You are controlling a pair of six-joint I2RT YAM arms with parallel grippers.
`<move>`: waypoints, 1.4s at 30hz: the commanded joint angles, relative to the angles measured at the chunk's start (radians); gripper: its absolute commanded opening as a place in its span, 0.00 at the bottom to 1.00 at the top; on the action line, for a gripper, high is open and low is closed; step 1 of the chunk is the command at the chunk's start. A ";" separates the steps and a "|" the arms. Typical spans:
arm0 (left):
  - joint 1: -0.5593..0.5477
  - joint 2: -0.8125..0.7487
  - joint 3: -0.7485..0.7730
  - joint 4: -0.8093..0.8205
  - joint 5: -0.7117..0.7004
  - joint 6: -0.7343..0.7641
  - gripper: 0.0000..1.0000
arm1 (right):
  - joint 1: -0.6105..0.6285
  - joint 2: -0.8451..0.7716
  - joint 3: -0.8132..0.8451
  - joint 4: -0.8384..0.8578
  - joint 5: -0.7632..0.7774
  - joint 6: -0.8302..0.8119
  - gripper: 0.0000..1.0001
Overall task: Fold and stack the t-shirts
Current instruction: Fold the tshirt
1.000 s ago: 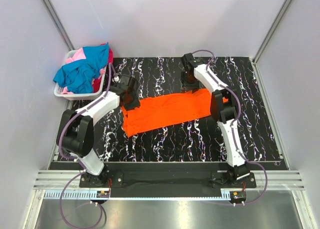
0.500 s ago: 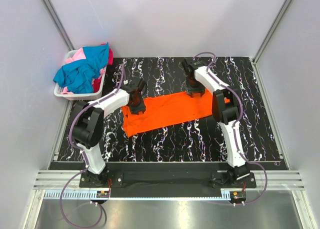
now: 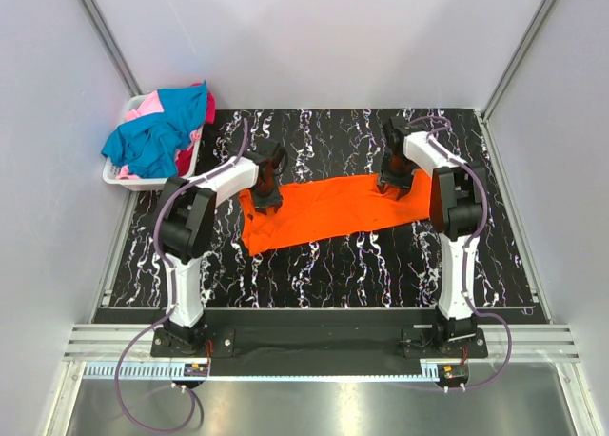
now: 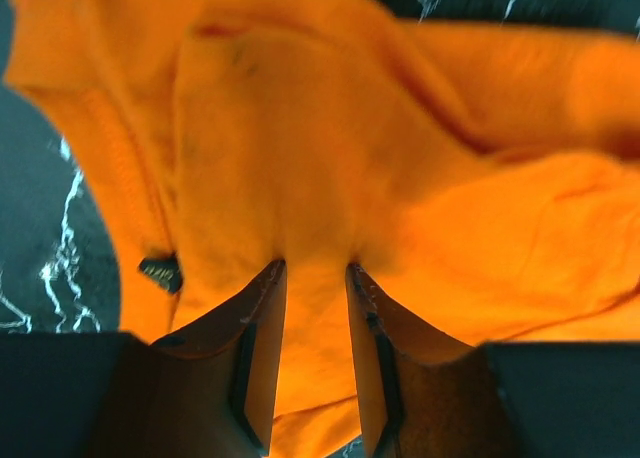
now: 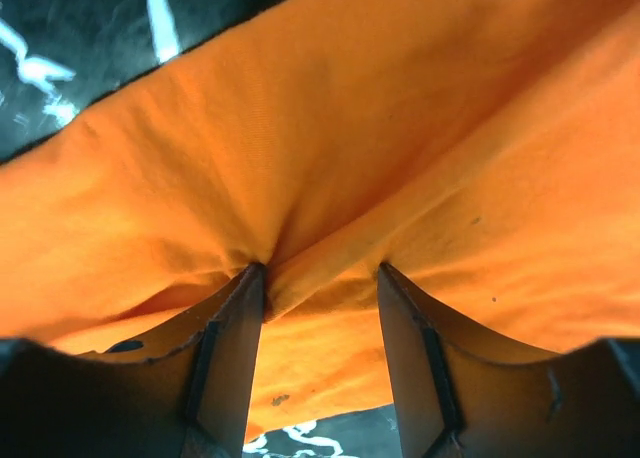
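The left gripper (image 4: 315,270) and right gripper (image 5: 320,268) stay pressed, part open, on the orange t-shirt (image 3: 328,210) — shifted right within 1 second, seemingly flattening it for folding.

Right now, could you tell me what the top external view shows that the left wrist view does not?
Only the top external view shows the whole orange t-shirt laid out as a long strip, the white basket heaped with teal, pink and red shirts, and the right tool at the strip's right end. Only the left wrist view shows a small dark label beside a ribbed seam. Both show the left tool with parted fingers on the orange cloth on the black marbled table.
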 commanded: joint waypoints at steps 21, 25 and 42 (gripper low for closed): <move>0.144 0.377 0.586 -0.092 0.005 -0.024 0.36 | 0.221 -0.331 -0.411 0.122 -0.245 0.288 0.52; 0.150 0.500 0.795 -0.049 0.082 0.014 0.36 | 0.282 -0.345 -0.403 0.105 -0.296 0.288 0.52; 0.179 0.129 0.587 0.288 0.248 0.128 0.44 | 0.304 -0.344 -0.035 -0.052 -0.011 0.078 0.58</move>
